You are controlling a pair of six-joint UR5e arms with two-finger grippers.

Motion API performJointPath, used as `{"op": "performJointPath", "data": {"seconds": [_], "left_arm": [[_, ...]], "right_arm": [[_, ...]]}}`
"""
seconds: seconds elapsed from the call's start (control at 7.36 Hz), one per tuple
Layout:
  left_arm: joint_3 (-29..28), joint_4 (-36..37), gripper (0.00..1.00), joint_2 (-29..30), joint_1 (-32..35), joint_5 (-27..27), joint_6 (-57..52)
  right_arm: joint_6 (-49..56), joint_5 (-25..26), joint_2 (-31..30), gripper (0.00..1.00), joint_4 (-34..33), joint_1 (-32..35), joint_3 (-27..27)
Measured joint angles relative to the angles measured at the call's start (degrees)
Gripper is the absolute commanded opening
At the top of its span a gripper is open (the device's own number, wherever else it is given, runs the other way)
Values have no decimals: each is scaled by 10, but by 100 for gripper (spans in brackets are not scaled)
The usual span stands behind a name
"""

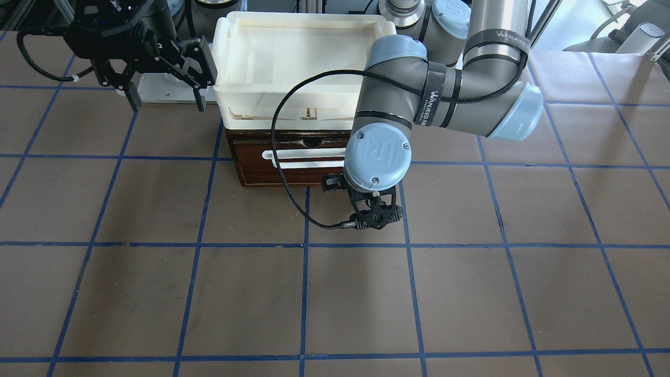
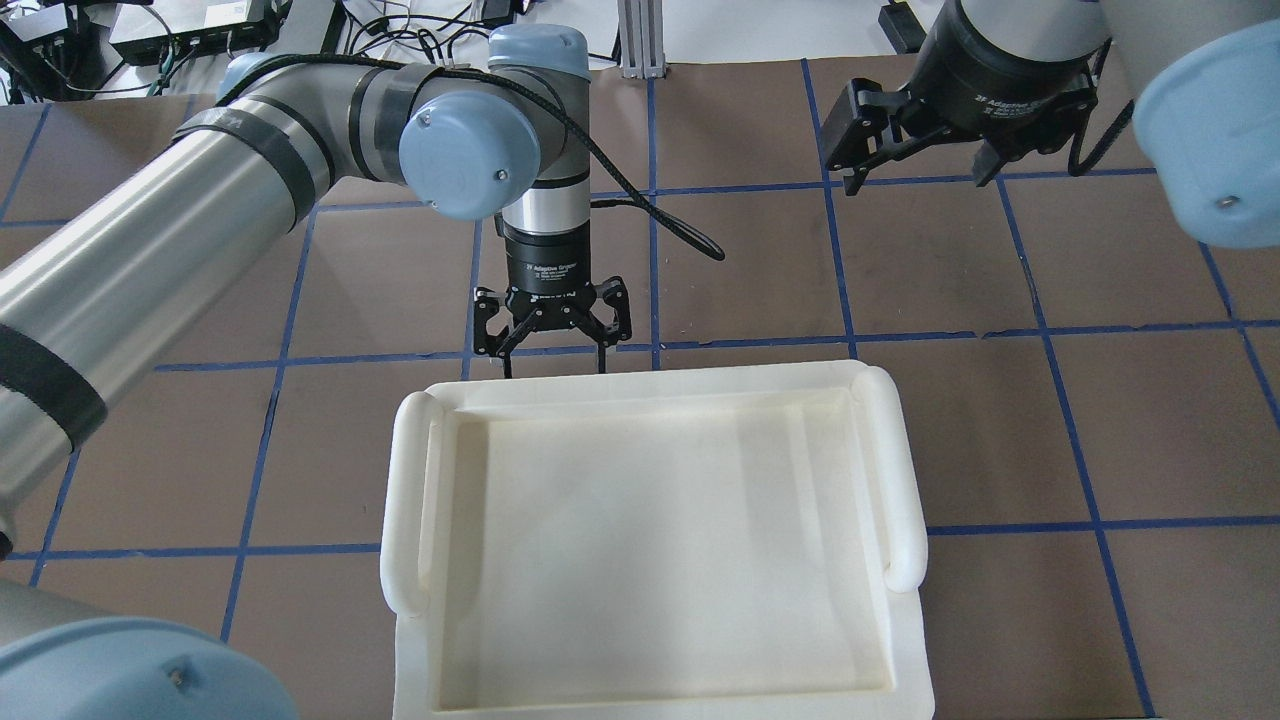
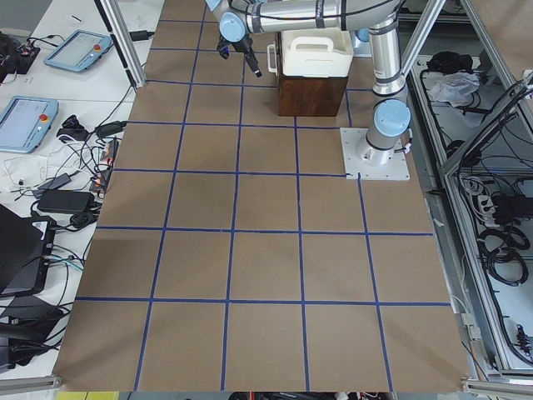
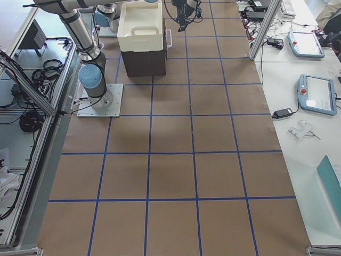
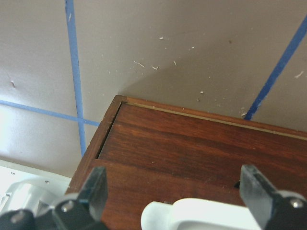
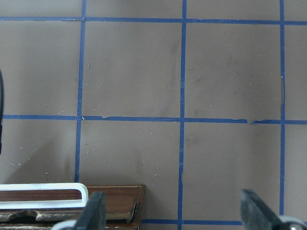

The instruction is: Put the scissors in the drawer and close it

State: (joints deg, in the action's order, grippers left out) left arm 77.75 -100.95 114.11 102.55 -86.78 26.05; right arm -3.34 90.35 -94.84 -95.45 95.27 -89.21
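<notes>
The drawer shows its dark reddish-brown front and white bar handle under the cream tray. It sits in against the cabinet, and none of its pale inside shows. The scissors are in no view. My left gripper is open and hangs in front of the drawer, fingers pointing down. In the left wrist view it straddles the handle's end over the drawer front, holding nothing. My right gripper is open and empty, hovering beside the tray. The right wrist view shows the drawer's corner.
A cream-white plastic tray sits on top of the wooden cabinet and holds nothing. The brown table with blue grid lines stretches out in front. The left arm's black cable loops across the drawer front.
</notes>
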Motion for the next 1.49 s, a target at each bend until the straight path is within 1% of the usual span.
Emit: {"op": "performJointPath", "data": {"seconds": [0.27, 0.54, 0.82, 1.09, 1.22, 1.49], "left_arm": [[-30, 40, 100, -22, -45, 10, -49], [-37, 94, 100, -57, -95, -10, -148], [-35, 127, 100, -96, -133, -38, -256], [-26, 136, 100, -130, -176, -45, -333], [-15, 136, 100, -147, -188, -46, -343], [34, 137, 100, -190, -192, -45, -326]], "right_arm": [[0, 0, 0, 100, 0, 0, 0], [0, 0, 0, 100, 0, 0, 0], [0, 1, 0, 100, 0, 0, 0], [0, 0, 0, 100, 1, 0, 0], [0, 0, 0, 100, 2, 0, 0], [1, 0, -1, 100, 11, 1, -1]]}}
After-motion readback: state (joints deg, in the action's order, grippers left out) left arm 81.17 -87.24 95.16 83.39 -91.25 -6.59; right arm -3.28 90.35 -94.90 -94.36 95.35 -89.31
